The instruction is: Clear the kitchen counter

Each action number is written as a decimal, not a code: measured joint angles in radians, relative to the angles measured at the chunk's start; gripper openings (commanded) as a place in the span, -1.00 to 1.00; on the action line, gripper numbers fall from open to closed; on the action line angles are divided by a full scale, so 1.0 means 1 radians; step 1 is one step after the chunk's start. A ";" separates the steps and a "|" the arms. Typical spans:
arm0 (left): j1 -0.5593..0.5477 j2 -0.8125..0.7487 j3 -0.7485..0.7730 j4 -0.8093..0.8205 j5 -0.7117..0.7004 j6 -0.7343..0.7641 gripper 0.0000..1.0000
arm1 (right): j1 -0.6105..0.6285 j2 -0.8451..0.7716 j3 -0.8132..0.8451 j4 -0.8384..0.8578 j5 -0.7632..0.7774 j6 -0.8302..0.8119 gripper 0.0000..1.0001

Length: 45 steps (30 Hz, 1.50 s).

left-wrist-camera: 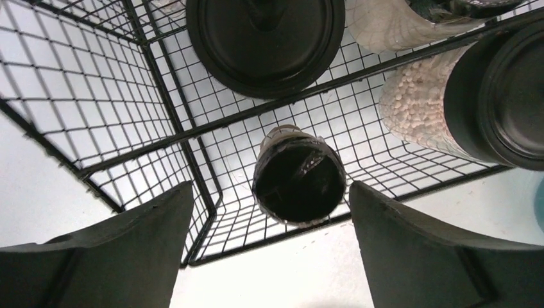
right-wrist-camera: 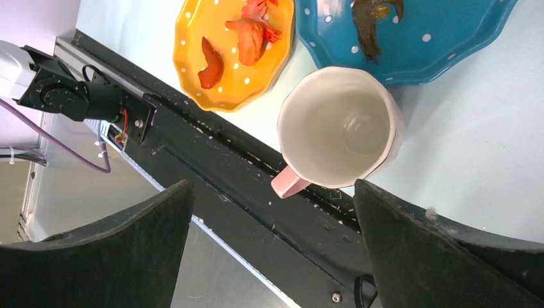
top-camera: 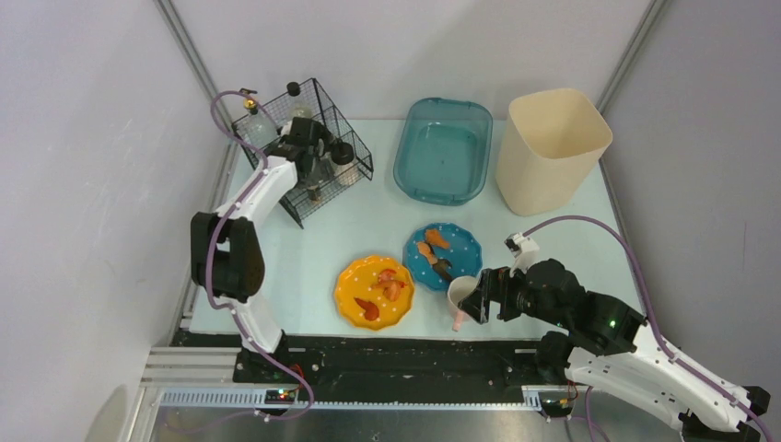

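The pale mint-blue kitchen counter (top-camera: 553,239) holds a black wire basket (top-camera: 313,152) at the back left. My left gripper (top-camera: 318,170) is open over the basket's front corner. In the left wrist view (left-wrist-camera: 269,256) a small black-lidded jar (left-wrist-camera: 297,183) stands inside the basket between my spread fingers, untouched. A white mug with a pink handle (top-camera: 463,295) sits at the counter's front edge. My right gripper (top-camera: 481,296) is open just beside it. In the right wrist view (right-wrist-camera: 272,250) the mug (right-wrist-camera: 337,128) is empty and lies ahead of the fingertips.
An orange plate (top-camera: 373,292) and a blue dotted plate (top-camera: 442,253) with food scraps lie near the mug. A teal tub (top-camera: 444,150) and a beige bin (top-camera: 551,147) stand at the back. Other jars (left-wrist-camera: 417,109) fill the basket. The black front rail (right-wrist-camera: 256,186) runs below the mug.
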<state>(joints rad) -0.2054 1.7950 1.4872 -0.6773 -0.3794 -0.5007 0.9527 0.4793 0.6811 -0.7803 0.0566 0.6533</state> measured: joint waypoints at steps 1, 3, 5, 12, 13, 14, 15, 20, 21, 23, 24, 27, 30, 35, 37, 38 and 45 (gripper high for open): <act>-0.002 -0.010 -0.001 -0.006 0.000 0.000 0.96 | 0.000 0.000 0.000 0.000 0.001 0.000 0.99; -0.006 -0.038 -0.003 -0.012 0.001 0.001 0.99 | 0.000 0.005 0.005 -0.006 0.008 -0.003 1.00; -0.017 -0.087 -0.008 -0.017 0.001 0.003 0.99 | 0.000 0.019 0.020 -0.020 0.018 -0.008 0.99; -0.127 -0.343 -0.082 -0.013 0.000 0.009 0.99 | 0.000 0.079 0.138 -0.071 0.092 -0.019 0.99; -0.152 -0.392 -0.109 -0.011 0.004 0.012 0.99 | 0.000 0.088 0.156 -0.084 0.113 -0.019 0.99; -0.171 -0.435 -0.135 -0.011 0.010 0.013 0.99 | 0.000 0.095 0.170 -0.090 0.128 -0.019 0.99; -0.187 -0.478 -0.160 -0.015 0.015 0.014 0.99 | 0.000 0.108 0.188 -0.106 0.155 -0.018 0.99; -0.250 -0.726 -0.304 -0.018 0.026 0.019 0.99 | -0.054 0.180 0.260 -0.153 0.238 -0.022 0.99; -0.260 -0.776 -0.334 -0.020 0.030 0.021 0.99 | -0.080 0.193 0.268 -0.156 0.243 -0.026 0.99; -0.276 -0.892 -0.407 -0.017 0.053 0.022 0.99 | -0.159 0.219 0.280 -0.157 0.236 -0.038 0.99; -0.280 -0.932 -0.435 -0.023 0.064 0.022 0.99 | -0.208 0.230 0.282 -0.157 0.228 -0.046 1.00; -0.287 -1.067 -0.526 -0.021 0.109 0.022 0.99 | -0.344 0.262 0.283 -0.155 0.197 -0.066 1.00; -0.289 -1.176 -0.609 -0.027 0.153 0.022 0.99 | -0.478 0.297 0.282 -0.136 0.138 -0.086 1.00; -0.290 -1.289 -0.719 -0.029 0.200 0.021 0.99 | -0.592 0.352 0.222 -0.039 0.032 -0.090 0.97; -0.290 -1.313 -0.755 -0.031 0.212 0.021 0.99 | -0.605 0.373 0.181 0.005 0.014 -0.089 0.90; -0.290 -1.320 -0.764 -0.034 0.218 0.021 0.99 | -0.608 0.383 0.160 0.025 0.011 -0.089 0.88; -0.290 -1.337 -0.773 -0.036 0.231 0.021 0.99 | -0.628 0.440 -0.003 0.193 -0.021 -0.093 0.77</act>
<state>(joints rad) -0.4950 0.4583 0.7143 -0.7136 -0.1482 -0.4797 0.3244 0.9195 0.6781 -0.5877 0.0360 0.5602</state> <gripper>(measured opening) 0.995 0.923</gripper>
